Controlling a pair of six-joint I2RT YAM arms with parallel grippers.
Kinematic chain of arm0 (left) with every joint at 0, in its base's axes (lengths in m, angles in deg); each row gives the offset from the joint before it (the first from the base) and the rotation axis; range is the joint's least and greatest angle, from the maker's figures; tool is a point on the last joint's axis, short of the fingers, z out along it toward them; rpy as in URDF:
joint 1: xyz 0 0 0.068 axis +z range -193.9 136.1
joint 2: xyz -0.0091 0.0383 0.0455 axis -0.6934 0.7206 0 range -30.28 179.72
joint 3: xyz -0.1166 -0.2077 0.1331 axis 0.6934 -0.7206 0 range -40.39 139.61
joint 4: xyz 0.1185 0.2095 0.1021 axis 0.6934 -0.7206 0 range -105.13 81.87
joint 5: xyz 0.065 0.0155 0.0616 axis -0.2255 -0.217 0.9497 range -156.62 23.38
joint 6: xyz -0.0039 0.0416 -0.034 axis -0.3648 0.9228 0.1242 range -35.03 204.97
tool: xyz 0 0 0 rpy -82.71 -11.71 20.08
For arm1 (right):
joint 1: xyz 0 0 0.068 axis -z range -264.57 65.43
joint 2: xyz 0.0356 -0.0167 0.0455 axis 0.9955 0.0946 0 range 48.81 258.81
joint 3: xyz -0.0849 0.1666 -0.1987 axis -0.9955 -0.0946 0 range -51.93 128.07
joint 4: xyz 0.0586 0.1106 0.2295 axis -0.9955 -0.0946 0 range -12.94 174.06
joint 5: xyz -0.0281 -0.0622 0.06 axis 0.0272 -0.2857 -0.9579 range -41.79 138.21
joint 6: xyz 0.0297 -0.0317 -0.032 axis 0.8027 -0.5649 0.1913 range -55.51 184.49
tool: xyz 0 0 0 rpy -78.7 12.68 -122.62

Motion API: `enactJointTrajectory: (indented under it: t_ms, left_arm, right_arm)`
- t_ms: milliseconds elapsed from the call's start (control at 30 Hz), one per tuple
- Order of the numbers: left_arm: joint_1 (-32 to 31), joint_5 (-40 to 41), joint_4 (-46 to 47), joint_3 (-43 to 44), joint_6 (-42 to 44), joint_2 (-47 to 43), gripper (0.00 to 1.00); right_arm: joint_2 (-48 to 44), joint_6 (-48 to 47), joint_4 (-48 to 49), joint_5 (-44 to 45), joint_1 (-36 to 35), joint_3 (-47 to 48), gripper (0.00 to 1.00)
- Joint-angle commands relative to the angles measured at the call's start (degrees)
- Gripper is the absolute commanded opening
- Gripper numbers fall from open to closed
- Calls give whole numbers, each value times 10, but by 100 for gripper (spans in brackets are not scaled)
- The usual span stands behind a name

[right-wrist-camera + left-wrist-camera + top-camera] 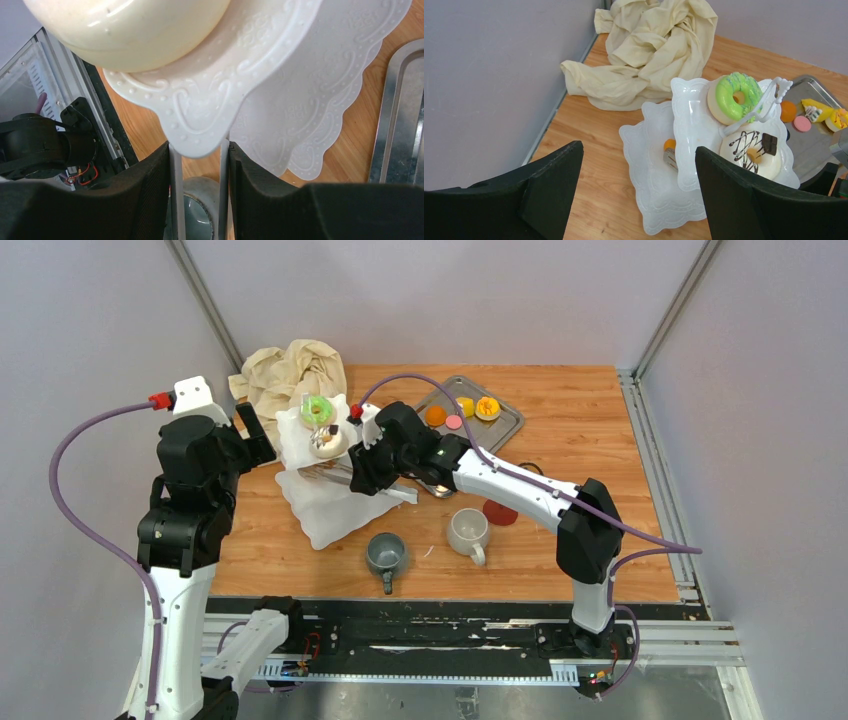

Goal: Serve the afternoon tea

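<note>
wooden table [600, 430] | cloth [290, 375] (crumpled), steel tray [492, 435], tiered stand [335, 515] | grey mug [386, 553], white mug [467, 530]

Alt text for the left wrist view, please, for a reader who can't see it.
A white three-tier stand carries a green ring doughnut and a chocolate-drizzled white doughnut on its top tier, framed by the open left gripper. A crumpled beige cloth lies behind; a steel tray of pastries sits at right.
</note>
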Motion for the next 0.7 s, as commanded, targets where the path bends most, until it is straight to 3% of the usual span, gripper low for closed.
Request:
enactJointTrajectory:
  t_ms: [0,667]
  left_arm:
    - [-5,8,15,-5,7,-5,87]
    - [-5,-1,15,-8,3,-4,87]
  right_arm:
    - [-22,5,29,9,-10,-5,42]
    - [-113,1,28,16,-11,-89,45]
